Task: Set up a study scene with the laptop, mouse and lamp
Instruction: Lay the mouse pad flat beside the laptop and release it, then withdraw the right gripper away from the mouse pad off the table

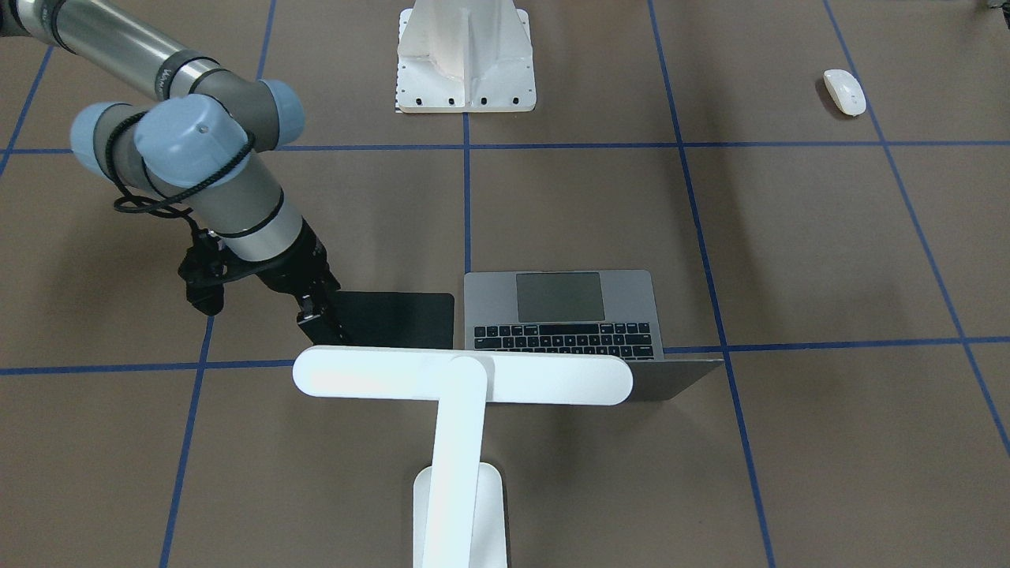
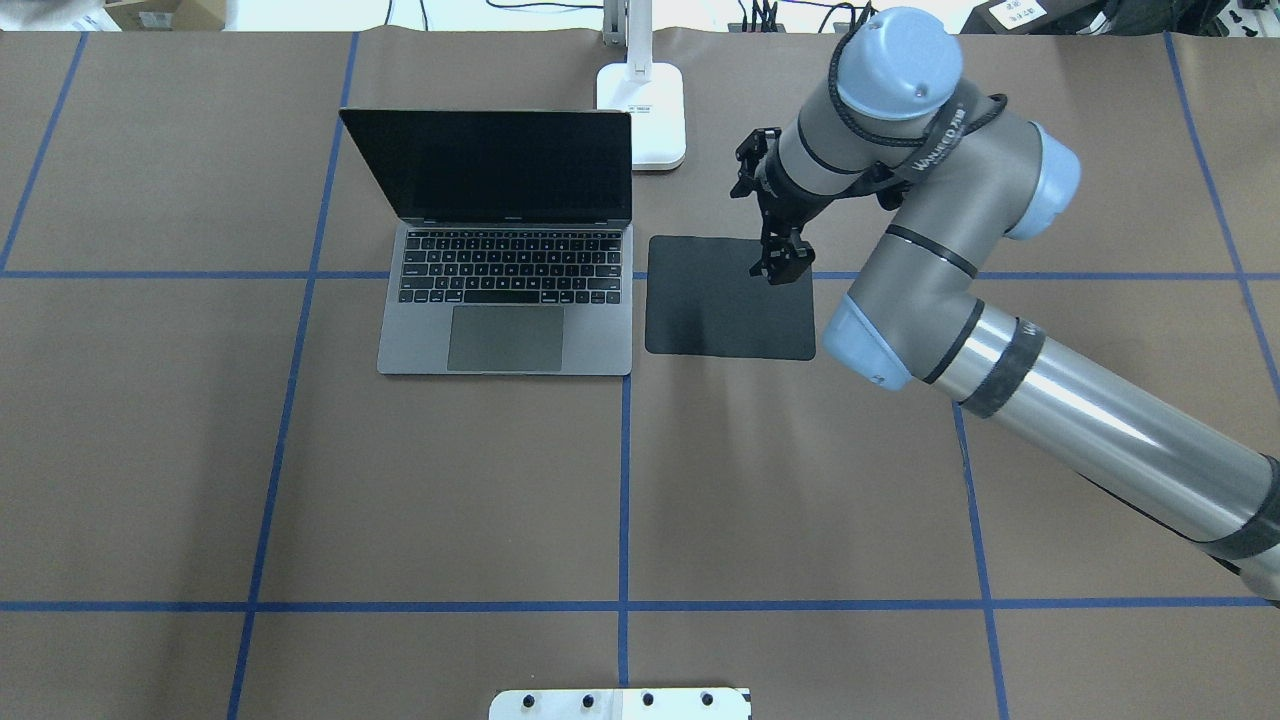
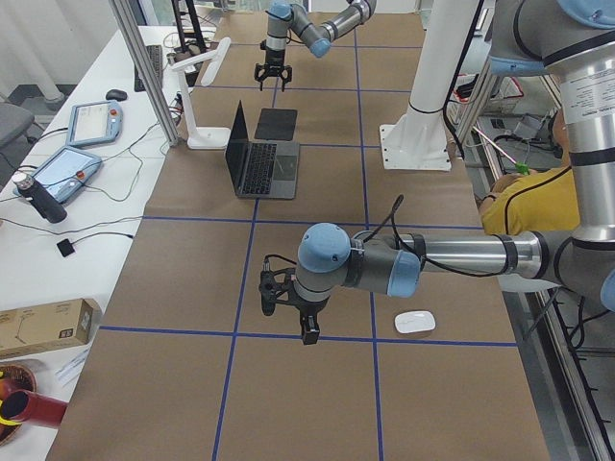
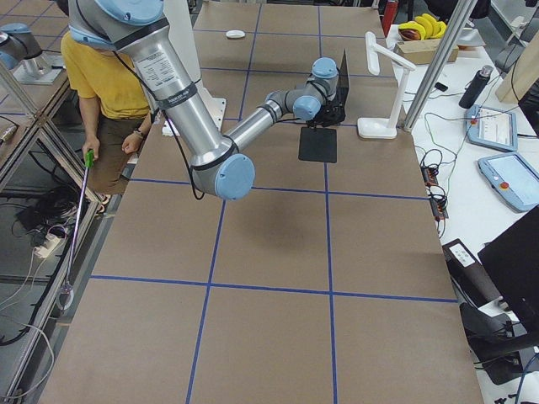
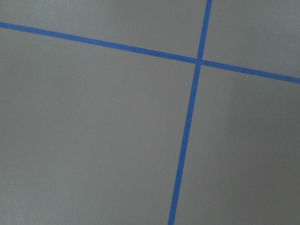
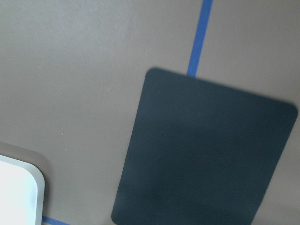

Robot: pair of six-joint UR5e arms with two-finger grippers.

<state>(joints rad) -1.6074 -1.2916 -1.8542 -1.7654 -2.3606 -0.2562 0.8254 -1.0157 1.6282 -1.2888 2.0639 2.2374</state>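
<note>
The open laptop sits left of centre, with its dark screen upright. The white T-shaped lamp stands just behind it; its base is at the far table edge. The white mouse lies far off on the robot's left, near my left gripper. That gripper is open. My right gripper hovers over the far right corner of a flat black pad beside the laptop. It looks open and empty. The pad lies flat in the right wrist view.
The white ribbed pedestal with its bolted plate stands at the robot's side of the table. Blue tape lines cross the brown table. A person in a yellow shirt sits beside the table. Tablets and cables lie on a side bench.
</note>
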